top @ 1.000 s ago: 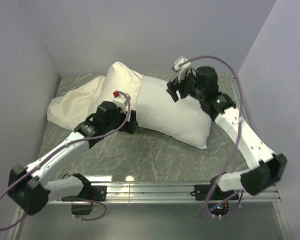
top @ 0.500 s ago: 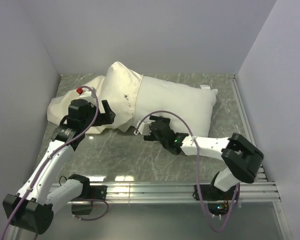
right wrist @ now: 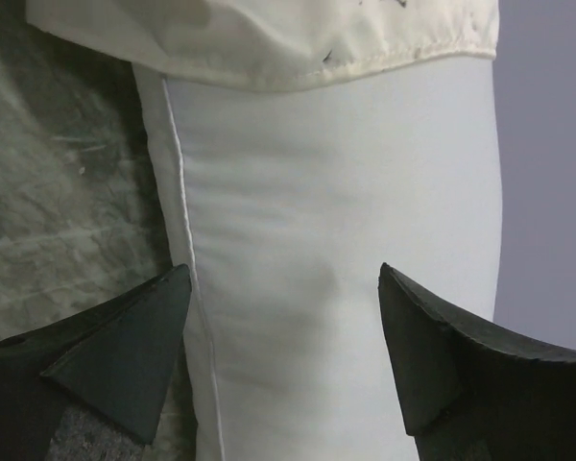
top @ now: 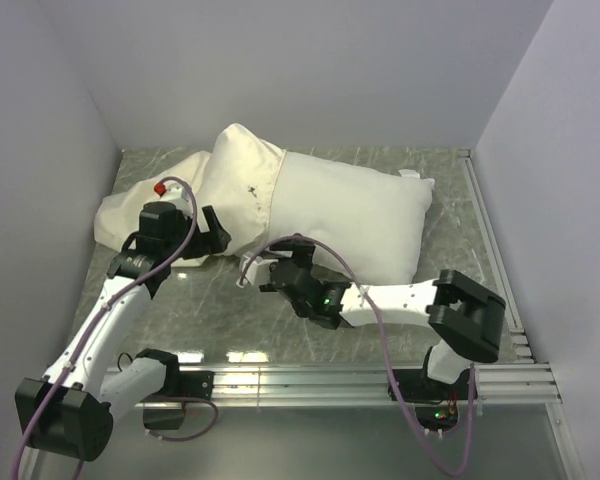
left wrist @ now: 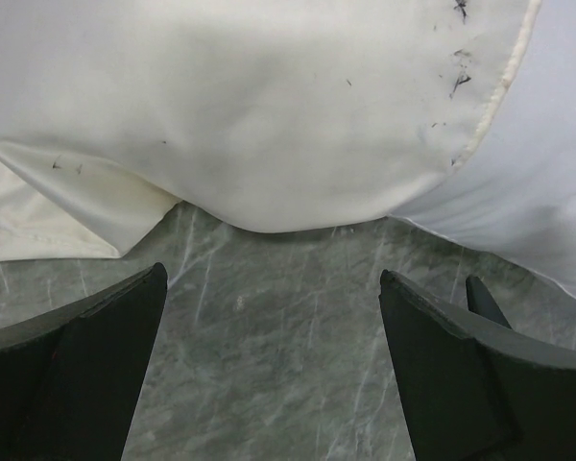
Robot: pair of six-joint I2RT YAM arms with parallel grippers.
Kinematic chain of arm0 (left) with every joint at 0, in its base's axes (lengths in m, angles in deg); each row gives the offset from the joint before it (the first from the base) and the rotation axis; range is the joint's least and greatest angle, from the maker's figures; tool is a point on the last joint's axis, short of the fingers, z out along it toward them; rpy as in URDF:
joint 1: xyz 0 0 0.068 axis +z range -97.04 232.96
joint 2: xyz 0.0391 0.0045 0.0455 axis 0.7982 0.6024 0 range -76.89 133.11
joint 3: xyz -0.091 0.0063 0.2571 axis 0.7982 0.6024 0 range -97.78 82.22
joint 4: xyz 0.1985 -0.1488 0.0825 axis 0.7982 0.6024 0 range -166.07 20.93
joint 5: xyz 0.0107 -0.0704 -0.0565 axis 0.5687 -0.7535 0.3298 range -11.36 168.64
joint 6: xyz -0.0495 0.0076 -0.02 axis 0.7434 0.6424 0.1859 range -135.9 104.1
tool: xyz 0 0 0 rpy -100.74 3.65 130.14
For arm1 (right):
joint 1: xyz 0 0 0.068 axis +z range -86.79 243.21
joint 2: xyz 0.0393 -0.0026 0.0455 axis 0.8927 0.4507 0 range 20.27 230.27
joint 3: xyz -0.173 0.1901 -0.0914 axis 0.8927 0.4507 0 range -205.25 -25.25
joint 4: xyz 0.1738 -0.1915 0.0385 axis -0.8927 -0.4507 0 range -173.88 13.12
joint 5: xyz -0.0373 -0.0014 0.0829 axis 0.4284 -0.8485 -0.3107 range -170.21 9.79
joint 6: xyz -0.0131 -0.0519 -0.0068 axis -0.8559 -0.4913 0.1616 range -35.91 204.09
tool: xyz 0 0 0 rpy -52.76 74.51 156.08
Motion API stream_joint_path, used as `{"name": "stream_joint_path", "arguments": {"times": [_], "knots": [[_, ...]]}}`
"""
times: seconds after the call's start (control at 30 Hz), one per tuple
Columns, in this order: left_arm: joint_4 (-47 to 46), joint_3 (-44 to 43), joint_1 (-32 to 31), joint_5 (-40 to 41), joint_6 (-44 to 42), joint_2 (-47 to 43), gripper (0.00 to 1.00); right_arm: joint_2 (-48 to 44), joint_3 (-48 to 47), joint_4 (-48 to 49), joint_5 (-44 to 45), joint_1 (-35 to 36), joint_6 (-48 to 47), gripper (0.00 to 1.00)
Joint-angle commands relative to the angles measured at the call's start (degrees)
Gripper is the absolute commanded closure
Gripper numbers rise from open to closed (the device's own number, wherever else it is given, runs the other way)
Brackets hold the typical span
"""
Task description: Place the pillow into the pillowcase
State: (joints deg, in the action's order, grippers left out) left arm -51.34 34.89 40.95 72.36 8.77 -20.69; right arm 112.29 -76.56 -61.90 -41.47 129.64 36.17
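Note:
The white pillow [top: 355, 215] lies across the table with its left end inside the cream pillowcase [top: 205, 190]; the case's hem crosses it [top: 277, 195]. My left gripper [top: 216, 232] is open and empty, just in front of the pillowcase's near edge [left wrist: 250, 115], over bare table [left wrist: 272, 277]; the pillow [left wrist: 557, 182] shows to its right. My right gripper [top: 278, 268] is open and empty, low by the pillow's near edge. In the right wrist view its fingertips frame the pillow [right wrist: 346, 240] without touching it, midway at the gripper's gap [right wrist: 283, 273], with the pillowcase hem [right wrist: 269, 43] beyond.
The grey-green marble table [top: 280, 320] is walled at the back and both sides. The limp empty part of the pillowcase spreads to the far left [top: 130, 215]. An aluminium rail [top: 310, 380] runs along the near edge. The pillow's small tag [top: 410, 174] points right.
The left gripper drew back left from the case opening. The right arm came off the pillow's top to its near edge, then shifted left. The pillow now lies straighter.

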Motion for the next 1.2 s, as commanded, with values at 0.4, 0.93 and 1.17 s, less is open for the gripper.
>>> {"name": "stream_joint_path", "arguments": {"times": [0.4, 0.93, 1.17], "knots": [[-1.4, 4.3, 1.0, -0.2, 3.5, -5.2, 0.01, 19.1, 1.1, 25.4, 8.5, -6.3, -13.2, 0.53], [-13.7, 11.3, 0.8, -1.7, -3.8, -9.4, 0.09, 6.2, -39.2, -34.4, -19.1, -16.7, 23.7, 1.00], [-27.3, 9.2, 0.8, 4.4, -10.7, -1.0, 0.18, 8.5, -45.5, -37.8, -25.1, -21.1, 26.0, 1.00]]}}
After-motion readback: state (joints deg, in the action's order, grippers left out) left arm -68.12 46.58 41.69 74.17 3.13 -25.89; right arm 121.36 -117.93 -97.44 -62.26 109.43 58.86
